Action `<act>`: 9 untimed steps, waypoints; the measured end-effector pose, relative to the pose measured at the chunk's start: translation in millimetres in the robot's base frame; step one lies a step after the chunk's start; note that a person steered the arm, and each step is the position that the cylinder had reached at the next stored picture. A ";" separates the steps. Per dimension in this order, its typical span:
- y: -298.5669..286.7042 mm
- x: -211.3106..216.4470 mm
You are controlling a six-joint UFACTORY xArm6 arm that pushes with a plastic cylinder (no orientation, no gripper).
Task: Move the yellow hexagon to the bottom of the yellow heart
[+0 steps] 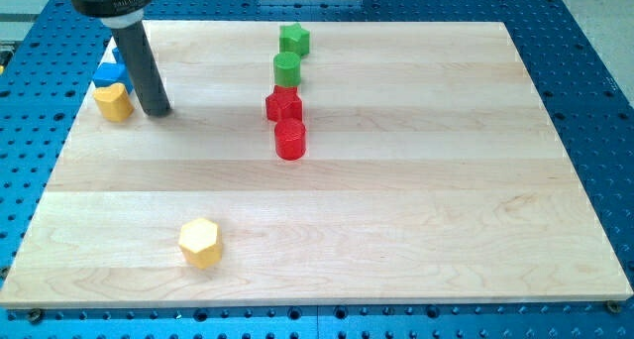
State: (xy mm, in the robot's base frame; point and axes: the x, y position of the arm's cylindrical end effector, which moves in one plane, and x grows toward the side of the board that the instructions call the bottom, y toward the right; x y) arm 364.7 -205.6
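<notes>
- Near the view's bottom left, the yellow hexagon (200,243) lies alone on the wooden board (416,230), well apart from every other block.
- Upper left corner: the yellow heart (114,102) sits just below a blue block (109,75) whose shape I cannot make out; both are partly crowded by the rod.
- My tip (156,111) rests on the board just right of the heart, apparently clear of it; contact cannot be ruled out.
- Middle column, top to bottom: green star (294,39), green cylinder (287,68), red star (283,105), red cylinder (290,139). Off the likely route.
- Rod stands near vertical, tilted slightly; it is a bare pusher, holding nothing.
- Judgement: hexagon untouched; tip must travel below it to push upward-left.
</notes>
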 end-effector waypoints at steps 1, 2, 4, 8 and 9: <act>-17.5 -4.7; -31.3 12.6; 79.5 78.0; 72.7 210.4; 20.9 185.4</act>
State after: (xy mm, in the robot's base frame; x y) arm 550.1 -184.7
